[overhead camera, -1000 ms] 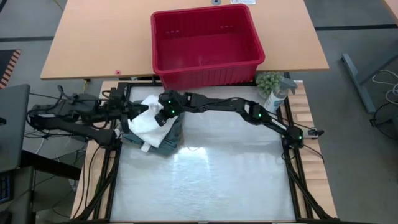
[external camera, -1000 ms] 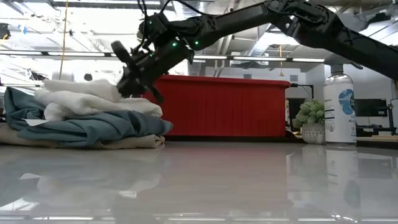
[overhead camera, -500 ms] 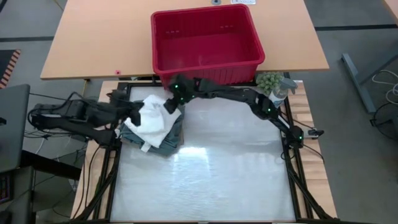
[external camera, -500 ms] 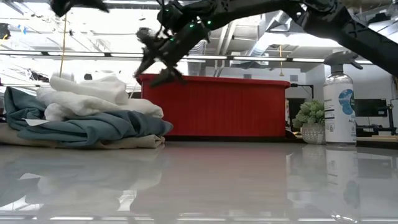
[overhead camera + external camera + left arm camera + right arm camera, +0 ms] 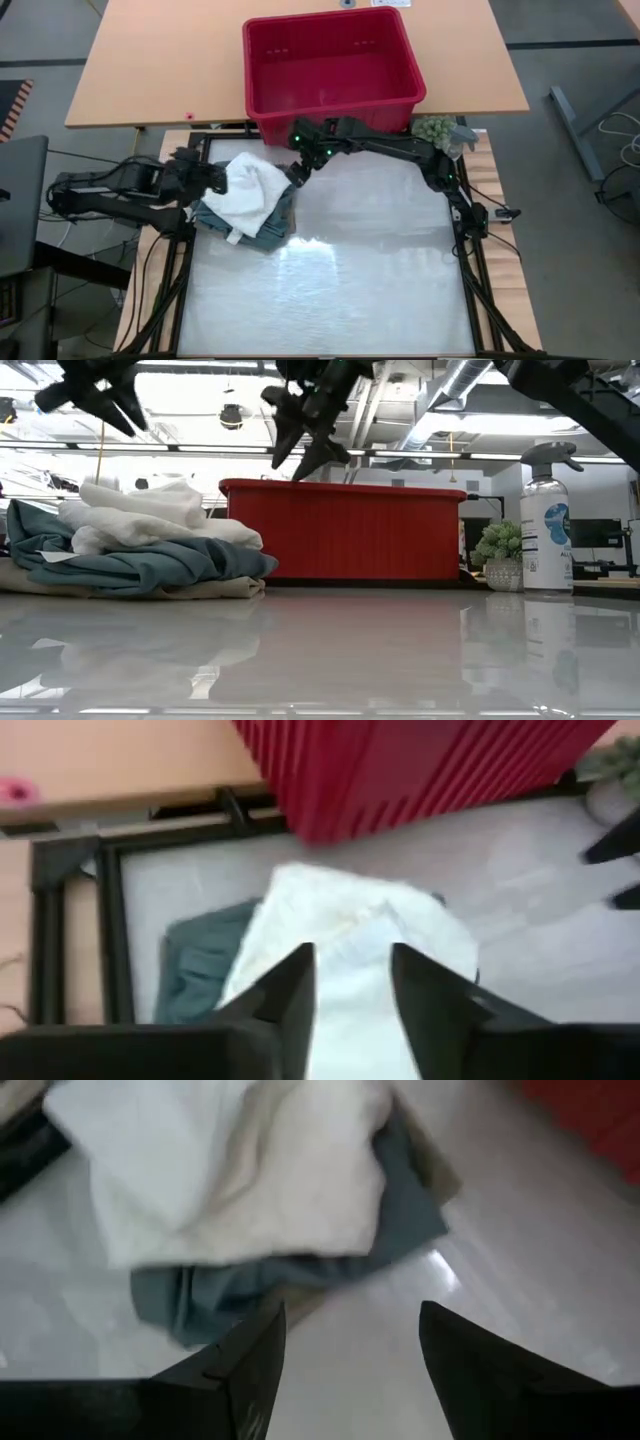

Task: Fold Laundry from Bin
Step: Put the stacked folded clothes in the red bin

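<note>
Both of our claws hang released above the table, the left gripper (image 5: 212, 178) and right gripper (image 5: 296, 172) flanking the stacked laundry (image 5: 248, 198), which sits beside the emptied bin (image 5: 330, 75), likely not yet finished.

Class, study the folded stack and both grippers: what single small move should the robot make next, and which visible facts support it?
Probably draw only the right arm back, while the left gripper moves in over the stack and closes again. The white garment lies folded on the teal one and a beige one, the bin looks empty, and the left gripper and right gripper are open above the stack, holding nothing.
</note>
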